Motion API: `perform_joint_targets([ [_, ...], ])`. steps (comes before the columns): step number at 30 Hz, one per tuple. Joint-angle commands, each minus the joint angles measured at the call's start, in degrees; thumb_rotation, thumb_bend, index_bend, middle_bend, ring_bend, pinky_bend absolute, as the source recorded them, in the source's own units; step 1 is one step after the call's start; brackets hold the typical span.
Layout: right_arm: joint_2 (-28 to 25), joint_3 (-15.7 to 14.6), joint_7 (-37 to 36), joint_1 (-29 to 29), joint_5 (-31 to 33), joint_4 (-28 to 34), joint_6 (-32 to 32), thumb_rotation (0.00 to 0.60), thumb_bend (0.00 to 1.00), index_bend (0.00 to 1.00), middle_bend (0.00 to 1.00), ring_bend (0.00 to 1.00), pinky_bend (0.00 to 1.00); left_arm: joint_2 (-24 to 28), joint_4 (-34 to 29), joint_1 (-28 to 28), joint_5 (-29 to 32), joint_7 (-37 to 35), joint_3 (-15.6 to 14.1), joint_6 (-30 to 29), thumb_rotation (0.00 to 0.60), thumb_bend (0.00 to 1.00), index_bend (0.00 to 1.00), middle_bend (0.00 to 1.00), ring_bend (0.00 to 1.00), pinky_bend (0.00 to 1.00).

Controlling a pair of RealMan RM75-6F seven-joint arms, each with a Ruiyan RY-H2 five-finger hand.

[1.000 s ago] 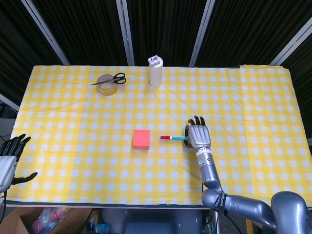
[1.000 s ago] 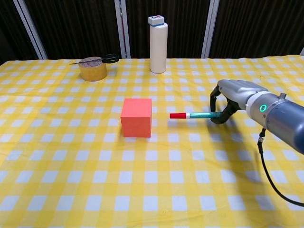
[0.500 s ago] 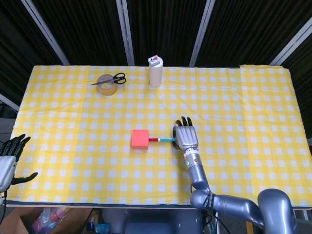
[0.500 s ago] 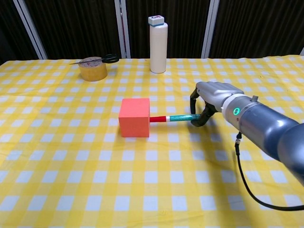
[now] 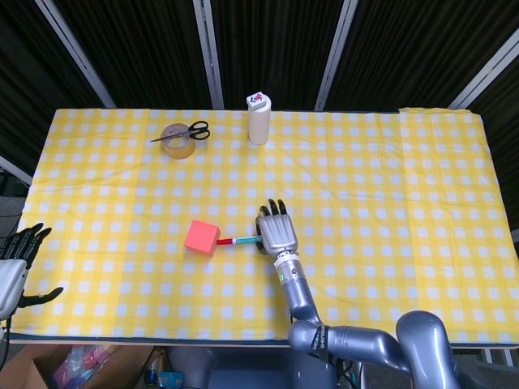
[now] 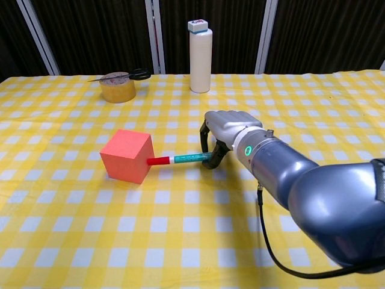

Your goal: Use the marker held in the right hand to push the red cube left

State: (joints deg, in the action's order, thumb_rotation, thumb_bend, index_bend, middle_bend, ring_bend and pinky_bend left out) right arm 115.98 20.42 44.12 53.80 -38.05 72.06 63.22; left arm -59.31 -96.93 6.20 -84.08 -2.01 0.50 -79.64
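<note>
The red cube [image 5: 201, 237] [image 6: 126, 156] sits left of the table's middle, turned at an angle to the checks. My right hand [image 5: 276, 231] [image 6: 224, 130] grips a teal marker [image 5: 240, 241] [image 6: 186, 159] lying level and pointing left. Its red cap touches the cube's right face. My left hand [image 5: 15, 263] hangs off the table's left edge in the head view, fingers spread and holding nothing; the chest view does not show it.
A white bottle [image 5: 258, 119] [image 6: 200, 56] stands at the back centre of the yellow checked tablecloth [image 5: 405, 186]. A roll of tape [image 5: 177, 141] [image 6: 117, 88] with scissors [image 5: 190, 130] lying on it is at the back left.
My right hand has moved left with the marker. The cap met the cube and pushed it left, and the cube has turned at an angle. The left hand has stayed still.
</note>
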Motion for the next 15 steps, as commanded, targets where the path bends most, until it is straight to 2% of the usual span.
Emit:
perform_joint_targets([
  [1,0.9,0.0,0.3,0.3,-0.1,-0.1,0.3,0.600,0.50,0.63,0.22,0.02,0.00,0.0,0.0,0.0,0.0,0.1,0.0,0.0,0.600,0.00,0.00,0.00,0.00,0.00],
  [8,0.0,0.1,0.8,-0.1,-0.9,1.1,1.7,0.600,0.50,0.63,0.22,0.02,0.00,-0.1,0.1,-0.2,0.2,0.5,-0.1,-0.2,0.600,0.00,0.00,0.00,0.00,0.00],
  [15,-5.5,-1.6,0.3,-3.8,-2.1,4.9,3.9,0.600,0.50,0.63,0.22,0.02,0.00,0.0,0.1,-0.3,0.4,0.6,-0.1,-0.2,0.600,0.00,0.00,0.00,0.00,0.00],
])
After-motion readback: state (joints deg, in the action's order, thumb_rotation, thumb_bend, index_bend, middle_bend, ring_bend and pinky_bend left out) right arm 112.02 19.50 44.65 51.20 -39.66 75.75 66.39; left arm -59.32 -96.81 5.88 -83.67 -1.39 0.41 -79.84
